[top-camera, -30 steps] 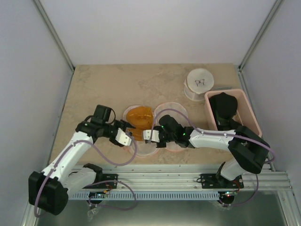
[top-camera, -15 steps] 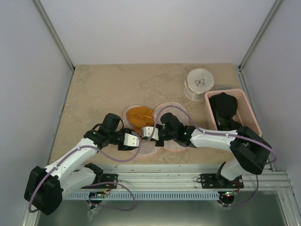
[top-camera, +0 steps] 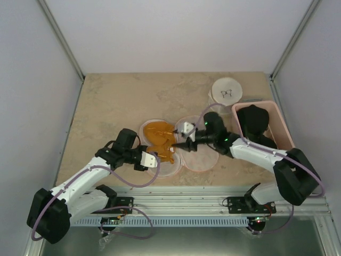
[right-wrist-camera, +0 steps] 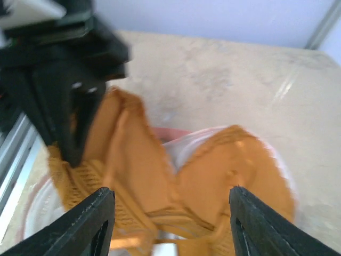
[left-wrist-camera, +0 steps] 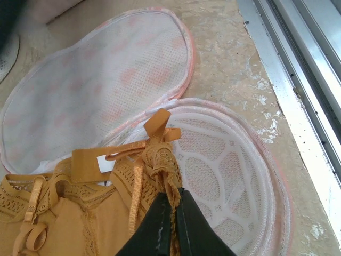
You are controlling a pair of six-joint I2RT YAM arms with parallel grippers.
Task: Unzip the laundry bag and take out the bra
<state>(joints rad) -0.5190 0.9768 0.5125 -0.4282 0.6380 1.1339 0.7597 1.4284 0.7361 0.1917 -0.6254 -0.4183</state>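
Beige, stone-patterned and faintly mottled, the table (top-camera: 117, 101) sits inside pale plain walls (top-camera: 176, 37), with a metal rail (top-camera: 181, 201) along its near edge.

Near the middle of the front half lies the laundry bag (top-camera: 201, 160). It is unzipped and spread flat, so its pink rim and white mesh lining show. The orange-yellow bra (top-camera: 156, 133) rests on the bag's left half, one cup rounded upward; its lace edge and straps trail toward the near side.

The left gripper (top-camera: 161, 158) is pinched together on that lace edge. The left wrist view shows the dark fingertips (left-wrist-camera: 160, 218) closed tight on a gathered fold of the bra, with the mesh of the bag just behind.

The right gripper (top-camera: 180, 144) hangs over the bag's middle, just beside the bra, with its jaws well apart. Its own view is blurred, and nothing can be seen caught between the fingers (right-wrist-camera: 90, 224).

Farther out, at the table's right rear, a white round container (top-camera: 226, 93) stands near a pink bin (top-camera: 282, 128) that holds a dark garment (top-camera: 254, 118).
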